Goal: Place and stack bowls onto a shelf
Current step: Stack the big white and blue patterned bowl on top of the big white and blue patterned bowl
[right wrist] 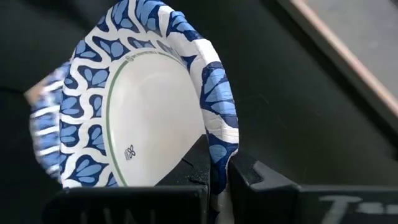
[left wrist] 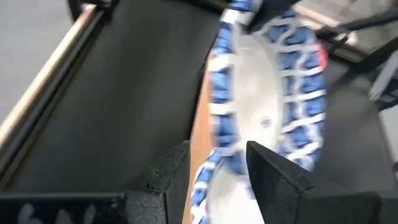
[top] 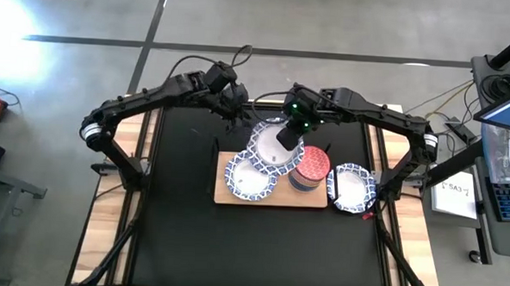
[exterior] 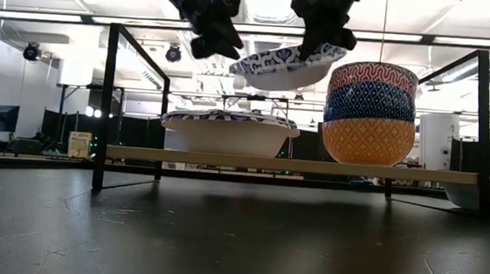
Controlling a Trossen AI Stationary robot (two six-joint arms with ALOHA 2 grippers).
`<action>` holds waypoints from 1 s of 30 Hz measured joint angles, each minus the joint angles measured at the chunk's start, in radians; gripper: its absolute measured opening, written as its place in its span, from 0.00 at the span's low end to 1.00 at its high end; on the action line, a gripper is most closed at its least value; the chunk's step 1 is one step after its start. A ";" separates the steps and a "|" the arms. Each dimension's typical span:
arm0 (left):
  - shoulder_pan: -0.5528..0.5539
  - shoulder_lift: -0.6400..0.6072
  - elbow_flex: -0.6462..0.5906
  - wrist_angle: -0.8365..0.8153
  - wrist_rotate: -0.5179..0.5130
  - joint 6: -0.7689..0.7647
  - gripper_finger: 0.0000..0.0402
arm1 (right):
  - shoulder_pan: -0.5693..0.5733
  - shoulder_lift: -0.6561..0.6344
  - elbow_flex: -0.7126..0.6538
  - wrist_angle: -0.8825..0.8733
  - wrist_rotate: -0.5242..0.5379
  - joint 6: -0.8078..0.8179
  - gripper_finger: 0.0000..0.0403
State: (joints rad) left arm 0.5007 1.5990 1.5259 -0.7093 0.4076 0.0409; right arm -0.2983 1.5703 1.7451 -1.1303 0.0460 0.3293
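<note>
The black tabletop [top: 182, 226] fills the centre of the high view, and the shelf [top: 227, 196], a light wooden board on thin black supports, sits just right of the frame's centre. On it, at centre-left in the low view, rests a stack of wide patterned bowls [exterior: 226, 131], and at centre-right a tower of small bowls [exterior: 370, 112], red on blue on orange. One more wide bowl [top: 351, 184] lies on the tabletop off the shelf's right end. The right gripper [right wrist: 217, 171], at upper centre in the low view, has its fingers pinched on the rim of a wide blue-and-white bowl [exterior: 284, 66], which hangs tilted in the air above the gap between stack and tower, clear of both. The left gripper [left wrist: 214, 180] hovers at upper centre-left of the low view, just beside the raised bowl, fingers spread and holding nothing. The step in hand looks like setting the carried bowl onto the wide stack. To do it well, the bowl should be levelled, centred over the stack and kept away from the tower, which stands near and could tip if nudged. It should be lowered until it nests before the pinch is released.
</note>
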 joint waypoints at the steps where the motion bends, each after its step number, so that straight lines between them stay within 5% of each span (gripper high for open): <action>1: 0.000 0.000 0.023 -0.038 -0.022 0.014 0.35 | 0.004 0.000 0.000 0.002 -0.019 0.006 0.02; 7: 0.002 -0.004 0.118 -0.201 -0.111 0.052 0.35 | 0.055 0.034 0.000 0.018 -0.028 0.014 0.02; 19: 0.001 -0.014 0.122 -0.321 -0.119 0.054 0.35 | 0.131 0.138 0.000 0.201 -0.092 -0.038 0.02; 30: 0.001 -0.102 0.121 -0.392 -0.228 0.053 0.35 | 0.131 0.238 0.000 0.232 -0.101 -0.092 0.02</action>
State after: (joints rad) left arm 0.5014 1.4968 1.6470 -1.1015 0.1791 0.0940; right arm -0.1677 1.8079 1.7451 -0.8982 -0.0551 0.2376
